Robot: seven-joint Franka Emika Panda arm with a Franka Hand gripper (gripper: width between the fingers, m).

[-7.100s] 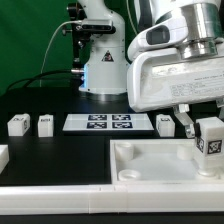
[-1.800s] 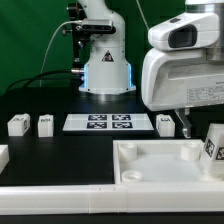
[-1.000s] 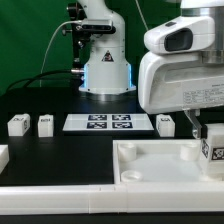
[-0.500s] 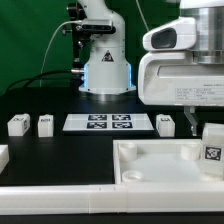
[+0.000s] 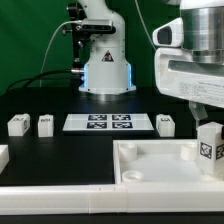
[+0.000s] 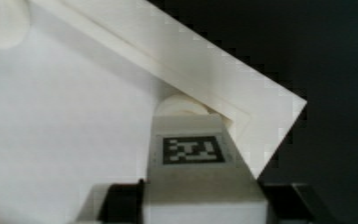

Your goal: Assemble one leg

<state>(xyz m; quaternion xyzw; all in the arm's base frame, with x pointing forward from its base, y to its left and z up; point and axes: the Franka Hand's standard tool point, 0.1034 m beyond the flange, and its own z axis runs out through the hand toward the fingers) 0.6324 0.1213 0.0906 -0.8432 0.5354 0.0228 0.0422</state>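
The leg [image 5: 208, 150] is a small white plastic block, taller than it is wide. One face carries a square label, a black frame around a blocky black-and-white pattern. In the wrist view the leg [image 6: 194, 125] looks narrower at its far end than at the held end, and the label faces the camera.

The gripper [image 5: 208, 132] hangs from the arm at about 3 o'clock in the exterior view. Its fingers [image 6: 123, 203] are closed against two opposite sides of the leg's upper part, with only the block's width between them.

The leg stands upright over the tray [image 5: 150, 150], at the tray's corner towards 4 o'clock in the exterior view. In the wrist view its far end sits right in that corner of the tray [image 6: 69, 120], against the raised rim. Whether it touches the floor of the tray or hovers just above it, I cannot tell.

Three more legs lie on the black table [image 5: 60, 145]. Two are at about 9 o'clock [image 5: 17, 125] [image 5: 45, 124], and one is just beside the marker board [image 5: 108, 122], on its 3 o'clock side [image 5: 166, 123]. The board shows a two-by-two grid of square tags like the one on the leg.
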